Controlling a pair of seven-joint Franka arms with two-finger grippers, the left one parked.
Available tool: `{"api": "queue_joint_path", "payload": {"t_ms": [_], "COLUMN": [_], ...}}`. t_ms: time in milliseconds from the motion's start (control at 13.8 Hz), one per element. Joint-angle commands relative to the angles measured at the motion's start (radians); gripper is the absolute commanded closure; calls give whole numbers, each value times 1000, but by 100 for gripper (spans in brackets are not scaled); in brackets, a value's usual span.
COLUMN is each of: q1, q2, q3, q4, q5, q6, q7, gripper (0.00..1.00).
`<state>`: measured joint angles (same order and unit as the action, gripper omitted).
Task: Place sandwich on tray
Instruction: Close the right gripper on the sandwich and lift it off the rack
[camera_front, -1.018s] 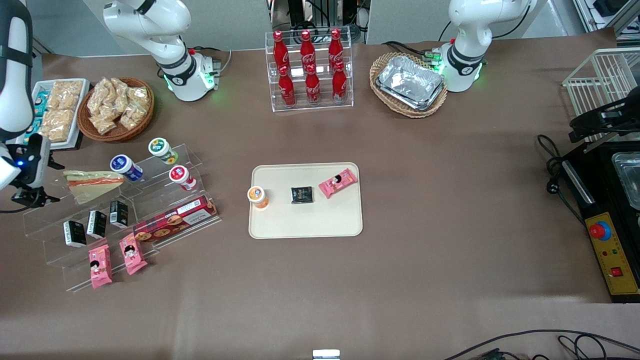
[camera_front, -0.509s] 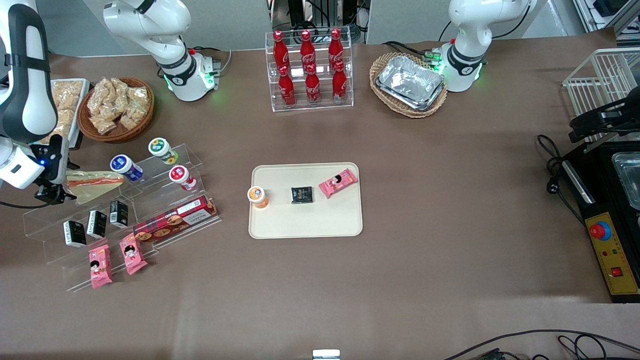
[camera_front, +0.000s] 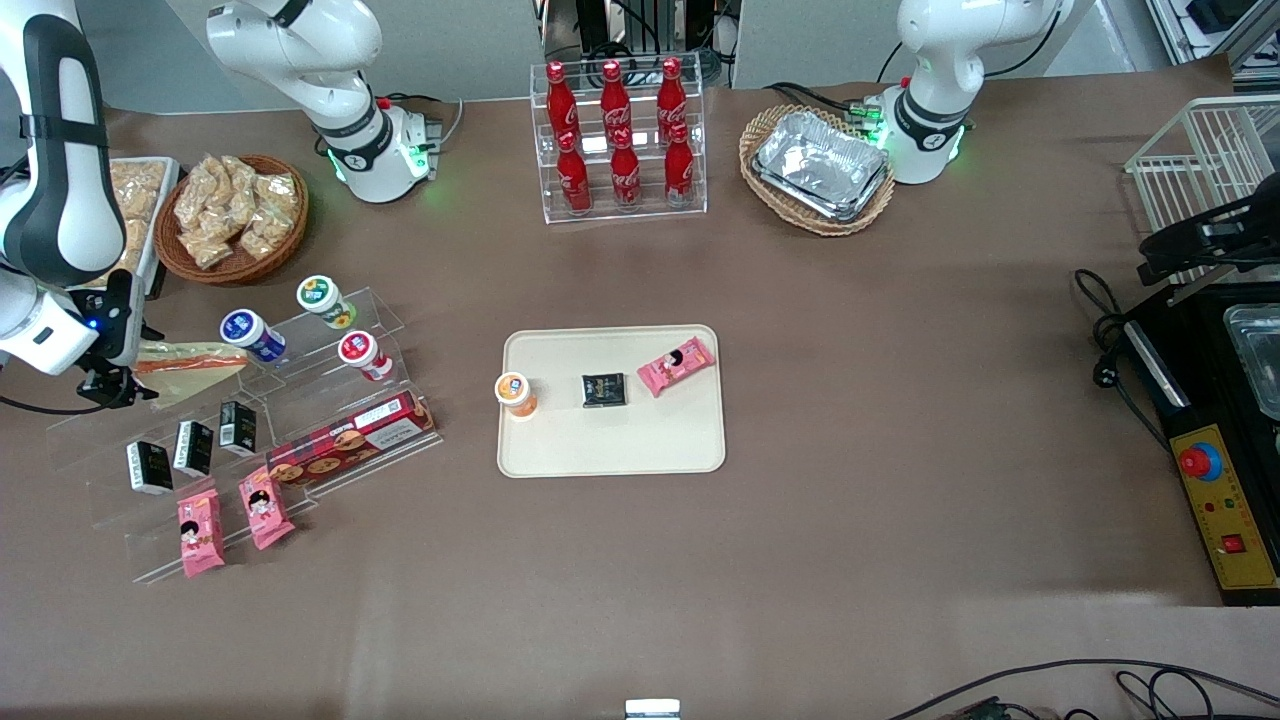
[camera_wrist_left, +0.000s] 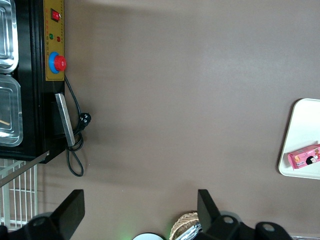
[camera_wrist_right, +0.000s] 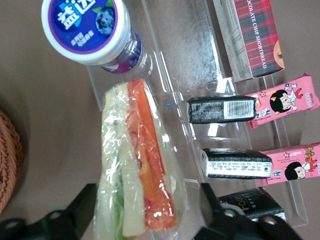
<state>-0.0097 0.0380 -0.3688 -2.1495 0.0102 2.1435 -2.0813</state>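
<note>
The sandwich (camera_front: 190, 366), a wedge in clear wrap with orange and green filling, lies on the upper step of a clear acrylic stand (camera_front: 300, 400) at the working arm's end of the table. In the right wrist view the sandwich (camera_wrist_right: 140, 170) has its wide end between my gripper's two fingers, with a gap on each side. My gripper (camera_front: 118, 385) (camera_wrist_right: 146, 196) is open and straddles that end. The cream-beige tray (camera_front: 610, 440) lies mid-table and holds an orange cup (camera_front: 516, 392), a black packet (camera_front: 604, 390) and a pink snack packet (camera_front: 676, 365). The tray's edge shows in the left wrist view (camera_wrist_left: 300, 135).
The stand also carries a blue-lidded cup (camera_wrist_right: 90, 30) right beside the sandwich's tip, further cups, black cartons (camera_wrist_right: 222, 110), a biscuit box (camera_front: 350, 440) and pink packets (camera_front: 200, 535). A wicker basket of snacks (camera_front: 232, 215) stands farther from the front camera.
My gripper has moved down toward the sandwich. It was apart from the wide end and now has its fingers on either side of it. The sandwich has not moved.
</note>
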Motion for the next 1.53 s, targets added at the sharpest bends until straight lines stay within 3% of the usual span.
{"api": "queue_joint_path", "payload": {"t_ms": [0, 73, 436, 873, 1236, 1455], "q1": [8, 10, 8, 13, 121, 238], "q2": [-18, -20, -23, -26, -20, -17], "q3": [-7, -9, -12, -39, -38, -39], "q4": [-24, -23, -4, 198, 362, 404], "q5": [-9, -10, -7, 37, 27, 24], "q6": [26, 21, 4, -204, -358, -383], "q7": [-6, -6, -8, 131, 294, 397], "gripper": [88, 100, 100, 100, 100, 100]}}
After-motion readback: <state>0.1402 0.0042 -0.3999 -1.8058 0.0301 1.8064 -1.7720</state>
